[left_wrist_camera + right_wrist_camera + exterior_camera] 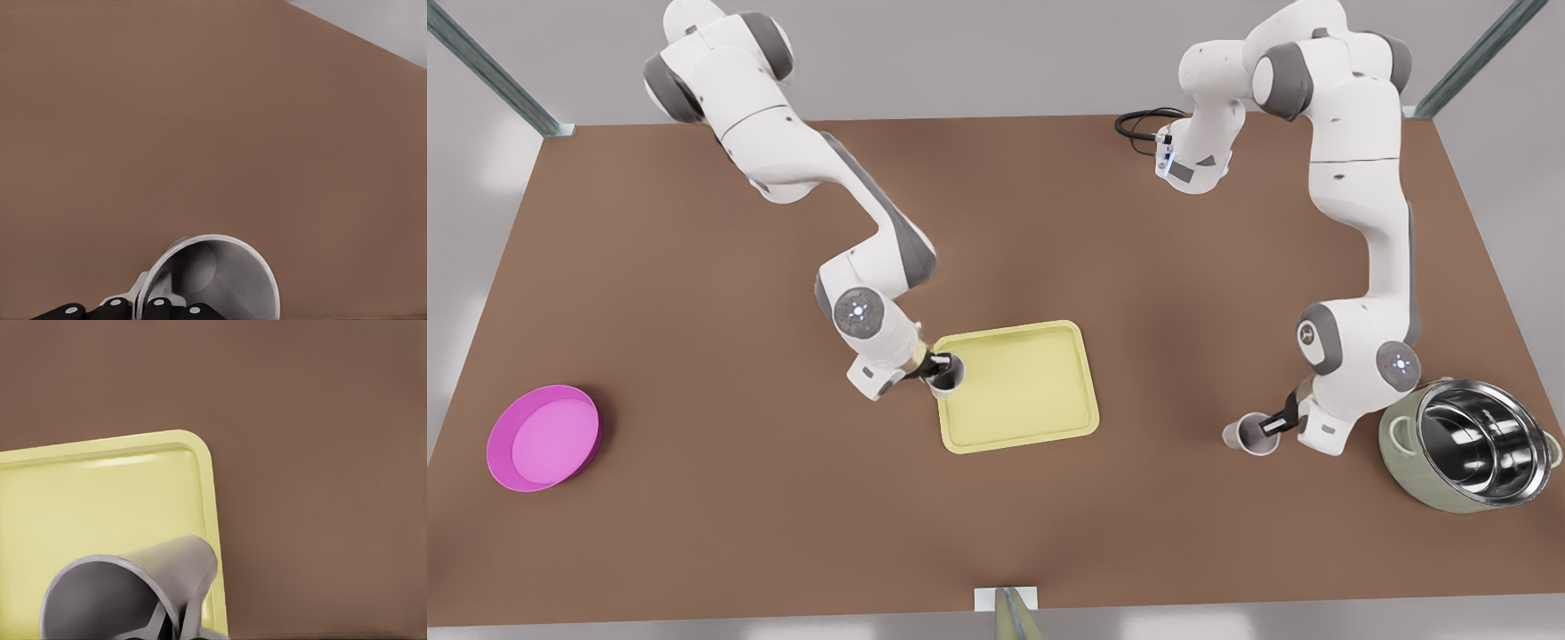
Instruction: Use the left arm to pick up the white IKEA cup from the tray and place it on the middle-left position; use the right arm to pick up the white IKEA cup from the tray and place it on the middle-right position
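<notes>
The pale yellow tray lies mid-table with nothing standing on its bare floor. At the tray's corner on the front view's left, my right gripper is shut on the rim of a white cup. That cup is tilted over the tray's edge. Toward the front view's right, my left gripper is shut on the rim of a second white cup. This one is held nearly upright just over plain brown tabletop, its mouth toward the wrist camera.
A round magenta bowl sits at the front view's far left. A steel pot stands close beside the left arm's wrist, at the far right. A black cable loops at the back. Open brown table surrounds the tray.
</notes>
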Tool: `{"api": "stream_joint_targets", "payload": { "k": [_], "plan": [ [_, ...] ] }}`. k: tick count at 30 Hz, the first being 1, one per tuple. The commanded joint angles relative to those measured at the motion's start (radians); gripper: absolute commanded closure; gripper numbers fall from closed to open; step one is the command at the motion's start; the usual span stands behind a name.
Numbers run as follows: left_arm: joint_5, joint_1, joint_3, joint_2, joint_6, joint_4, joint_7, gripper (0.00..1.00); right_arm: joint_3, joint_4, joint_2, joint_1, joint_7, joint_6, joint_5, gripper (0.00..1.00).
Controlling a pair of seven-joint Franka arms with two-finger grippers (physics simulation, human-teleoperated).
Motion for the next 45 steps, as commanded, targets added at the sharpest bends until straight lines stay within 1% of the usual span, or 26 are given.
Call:
{"api": "stream_joint_targets", "payload": {
  "k": [1, 5, 7, 8, 9, 10, 11, 12, 14, 15, 16, 17, 19, 20, 21, 22, 23, 24, 28, 33, 35, 36, 39, 42, 43, 45],
  "plan": [
    [-0.039, 0.000, -0.001, 0.008, 0.108, -0.003, 0.625, 0.84, 0.001, 0.002, -0.011, -0.040, -0.130, -0.117, 0.008, 0.77],
    [-0.035, -0.001, -0.001, 0.031, 0.142, -0.002, 0.630, 0.84, 0.005, 0.025, -0.013, -0.144, -0.306, -0.200, 0.008, 0.78],
    [-0.035, -0.001, -0.001, 0.041, 0.152, -0.002, 0.630, 0.83, 0.005, 0.025, -0.013, -0.207, -0.434, -0.206, 0.061, 0.78],
    [-0.035, -0.001, -0.001, 0.041, 0.154, -0.002, 0.630, 0.78, 0.006, 0.025, -0.011, -0.239, -0.492, -0.220, 0.064, 0.78],
    [-0.033, -0.001, -0.001, 0.042, 0.154, -0.002, 0.630, 0.44, 0.006, 0.025, -0.009, -0.265, -0.541, -0.220, 0.066, 0.78],
    [-0.033, -0.001, -0.001, 0.042, 0.159, -0.002, 0.630, 0.13, 0.006, 0.025, -0.008, -0.282, -0.586, -0.221, 0.068, 0.78],
    [-0.032, -0.003, -0.001, 0.042, 0.159, -0.002, 0.630, 0.04, -0.006, 0.025, -0.006, -0.284, -0.632, -0.221, 0.104, 0.78],
    [-0.032, -0.001, 0.001, 0.042, 0.159, -0.002, 0.630, 0.00, 0.000, 0.027, 0.000, -0.327, -0.670, -0.221, 0.104, 0.78],
    [0.025, 0.009, 0.014, 0.025, 0.154, 0.029, 0.642, 0.00, -0.002, 0.027, 0.014, -0.354, -0.756, -0.220, 0.104, 0.78],
    [0.027, 0.008, 0.036, -0.012, 0.117, 0.052, 0.635, 0.00, -0.002, 0.048, 0.026, -0.371, -0.793, -0.221, 0.106, 0.78],
    [0.034, 0.005, 0.057, -0.025, -0.013, 0.144, 0.633, 0.00, -0.008, 0.073, 0.035, -0.373, -0.813, -0.237, 0.104, 0.78],
    [0.100, 0.002, 0.064, -0.024, -0.148, 0.244, 0.604, 0.00, 0.000, 0.089, 0.050, -0.399, -0.837, -0.235, 0.103, 0.78],
    [0.131, -0.006, 0.053, -0.058, -0.301, 0.270, 0.514, 0.00, -0.003, 0.140, 0.106, -0.431, -0.923, -0.235, 0.101, 0.78],
    [0.093, -0.021, 0.050, -0.097, -0.453, 0.274, 0.307, 0.00, -0.002, 0.168, 0.132, -0.440, -0.955, -0.235, 0.101, 0.78],
    [-0.002, -0.021, 0.051, -0.166, -0.628, 0.276, 0.132, 0.00, -0.003, 0.195, 0.153, -0.442, -0.972, -0.230, 0.098, 0.78],
    [0.043, -0.037, 0.044, -0.280, -0.685, 0.222, 0.118, 0.00, -0.003, 0.201, 0.168, -0.456, -0.997, -0.221, 0.098, 0.78],
    [0.163, -0.086, 0.031, -0.432, -0.523, 0.019, 0.138, 0.00, -0.003, 0.212, 0.182, -0.457, -1.009, -0.217, 0.097, 0.78],
    [0.163, -0.093, 0.031, -0.478, -0.395, -0.078, 0.148, 0.00, -0.005, 0.232, 0.204, -0.463, -1.026, -0.217, 0.095, 0.78],
    [0.160, -0.092, 0.031, -0.453, -0.395, -0.060, 0.164, 0.00, -0.008, 0.290, 0.280, -0.479, -1.063, -0.214, 0.095, 0.78],
    [0.159, -0.092, 0.031, -0.432, -0.384, -0.040, 0.165, 0.00, -0.006, 0.289, 0.285, -0.479, -1.066, -0.178, 0.094, 0.76],
    [0.151, -0.093, 0.031, -0.412, -0.386, -0.023, 0.168, 0.00, -0.008, 0.289, 0.284, -0.479, -1.064, -0.180, 0.095, 0.39],
    [0.151, -0.092, 0.031, -0.409, -0.374, -0.022, 0.168, 0.00, -0.008, 0.289, 0.284, -0.479, -1.060, -0.180, 0.095, 0.29],
    [0.155, -0.090, 0.033, -0.410, -0.380, -0.020, 0.168, 0.00, -0.008, 0.290, 0.265, -0.479, -1.055, -0.209, 0.098, 0.21],
    [0.157, -0.090, 0.034, -0.415, -0.381, -0.020, 0.168, 0.00, 0.009, 0.290, 0.104, -0.468, -0.916, -0.445, 0.091, 0.21],
    [0.157, -0.090, 0.034, -0.417, -0.381, -0.020, 0.171, 0.00, 0.005, 0.290, 0.055, -0.451, -0.862, -0.500, 0.068, 0.18],
    [0.157, -0.090, 0.034, -0.415, -0.380, -0.020, 0.173, 0.00, 0.009, 0.290, -0.028, -0.445, -0.793, -0.517, -0.058, 0.16]
  ]
}}
